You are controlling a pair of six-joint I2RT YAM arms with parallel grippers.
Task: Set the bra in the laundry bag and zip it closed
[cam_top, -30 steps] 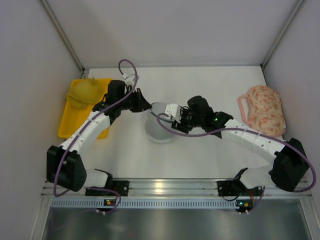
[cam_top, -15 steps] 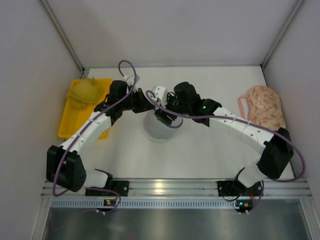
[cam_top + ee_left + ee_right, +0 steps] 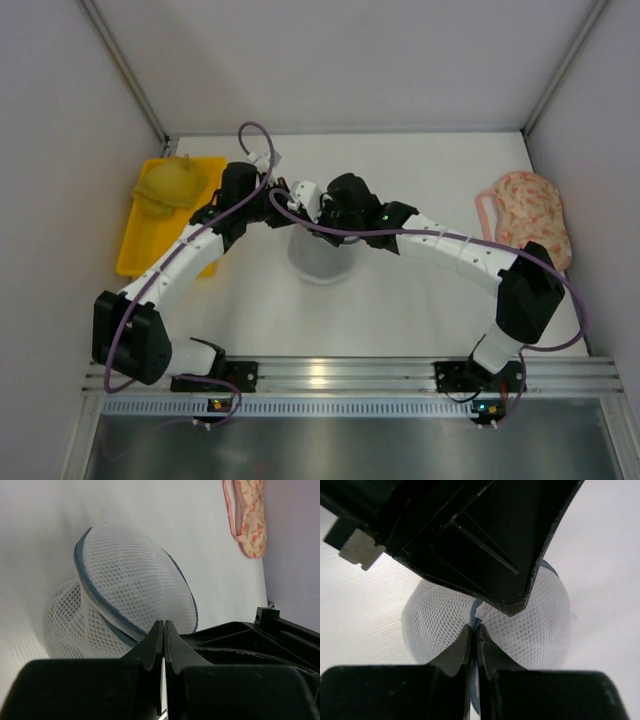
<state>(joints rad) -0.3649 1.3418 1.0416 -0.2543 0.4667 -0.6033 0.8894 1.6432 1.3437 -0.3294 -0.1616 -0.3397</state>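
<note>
The laundry bag (image 3: 318, 258) is a white mesh ball with a blue zipper rim, in mid-table. Both grippers meet at its top. My left gripper (image 3: 293, 208) is shut, and in the left wrist view its tips (image 3: 164, 623) close right at the rim of the laundry bag (image 3: 130, 590). The right wrist view shows a small white tab at the seam under the left gripper's tip (image 3: 512, 607). My right gripper (image 3: 474, 628) is shut with the blue zipper seam of the laundry bag (image 3: 530, 625) pinched between its fingers. The pink floral bra is visible in the left wrist view.
A yellow tray (image 3: 135, 250) at the left wall carries a mustard bra (image 3: 168, 183). A pink floral bra (image 3: 525, 220) lies by the right wall. White walls close in the table on three sides, and a metal rail runs along the near edge.
My right gripper swung left across the bag to meet the left gripper and closed on the zipper seam. The left arm has stayed put.
</note>
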